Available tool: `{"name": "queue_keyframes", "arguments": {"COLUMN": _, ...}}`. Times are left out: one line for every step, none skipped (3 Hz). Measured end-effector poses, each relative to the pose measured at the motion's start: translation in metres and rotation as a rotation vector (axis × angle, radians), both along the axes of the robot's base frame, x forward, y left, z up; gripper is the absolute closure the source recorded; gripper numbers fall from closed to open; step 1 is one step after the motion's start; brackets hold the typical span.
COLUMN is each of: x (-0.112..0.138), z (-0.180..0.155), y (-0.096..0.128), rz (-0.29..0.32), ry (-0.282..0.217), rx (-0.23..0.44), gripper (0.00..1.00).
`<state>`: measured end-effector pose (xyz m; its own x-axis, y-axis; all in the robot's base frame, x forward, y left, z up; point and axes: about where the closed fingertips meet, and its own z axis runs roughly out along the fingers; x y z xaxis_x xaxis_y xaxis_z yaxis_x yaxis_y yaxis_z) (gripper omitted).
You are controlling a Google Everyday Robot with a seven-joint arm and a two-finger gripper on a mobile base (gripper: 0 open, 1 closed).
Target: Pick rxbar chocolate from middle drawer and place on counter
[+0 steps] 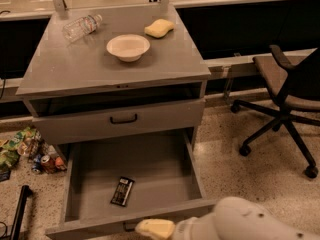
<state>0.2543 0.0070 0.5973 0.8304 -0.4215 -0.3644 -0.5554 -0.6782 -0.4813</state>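
The rxbar chocolate (122, 191), a small black bar, lies flat on the floor of the middle drawer (155, 171), which is pulled fully open at the bottom of the grey cabinet. The counter (75, 66) is the cabinet's grey top. My gripper (155, 229) shows only as a pale cream tip at the bottom edge, at the end of my white arm (240, 221). It is just over the open drawer's front edge, to the front right of the bar and apart from it.
On the counter are a white bowl (128, 47), a yellow sponge (159, 28) and a lying plastic bottle (82, 26). The upper drawer (150, 118) is shut. An office chair (287, 94) stands to the right. Snack packets and cans (30, 151) lie on the floor to the left.
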Motion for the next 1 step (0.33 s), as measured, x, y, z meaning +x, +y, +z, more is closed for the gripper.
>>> {"name": "queue_keyframes", "arguments": {"x": -0.0042, "z": -0.0190, "y": -0.0253, "rz": -0.052, "ry": 0.010, "rx": 0.067, "gripper": 0.00}}
